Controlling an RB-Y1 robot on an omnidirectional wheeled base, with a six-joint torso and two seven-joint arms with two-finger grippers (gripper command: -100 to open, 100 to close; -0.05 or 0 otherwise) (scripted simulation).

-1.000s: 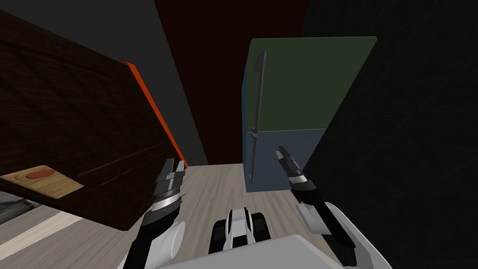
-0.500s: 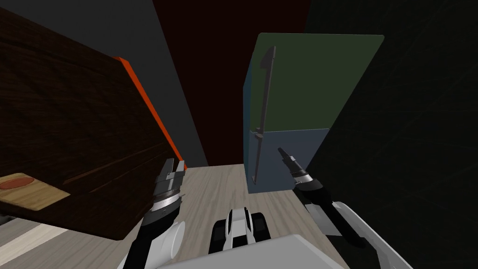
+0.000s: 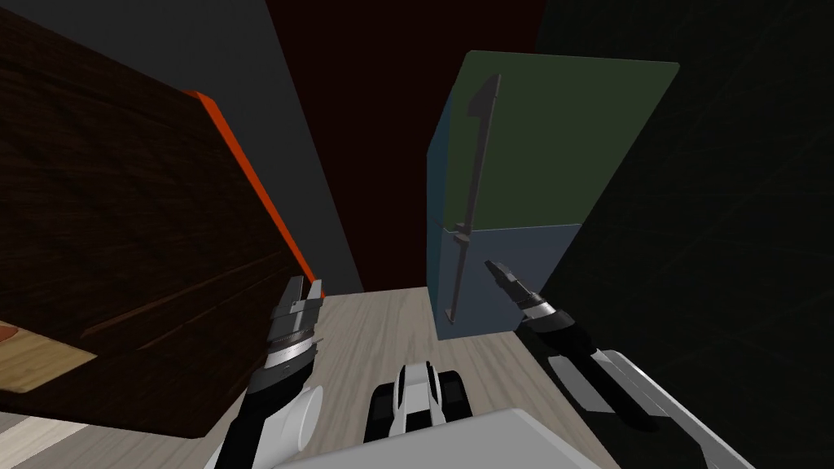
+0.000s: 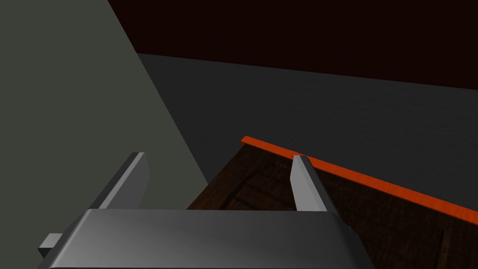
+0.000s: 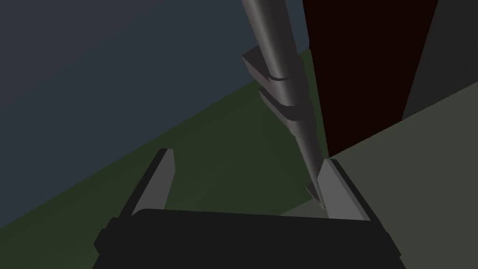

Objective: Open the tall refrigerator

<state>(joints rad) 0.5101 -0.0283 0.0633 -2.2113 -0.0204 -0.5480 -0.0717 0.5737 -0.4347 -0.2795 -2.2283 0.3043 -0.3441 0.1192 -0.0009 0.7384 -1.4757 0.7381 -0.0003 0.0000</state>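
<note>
Right of centre, the right pincer (image 3: 493,269) has edged nearer the refrigerator (image 3: 537,163) handle (image 3: 475,163) — wide open, empty — grasping likely comes next.

A: What is on the left?
B: A dark wooden cabinet (image 3: 122,228) with an orange edge (image 3: 271,203), and a pale plank floor (image 3: 370,330) beside it.
A: And behind?
B: A grey wall (image 3: 277,106), next to a dark red wall (image 3: 375,146).

Has dark forearms (image 3: 262,391) with ribbed silver wrist rings (image 3: 287,346) and white shells (image 3: 303,411) behind. Ends in dark boxes (image 5: 242,238), left gripper (image 3: 303,282) and right gripper (image 3: 491,265), each bearing two thin, light grey, blade-like fingers (image 4: 135,180).
</note>
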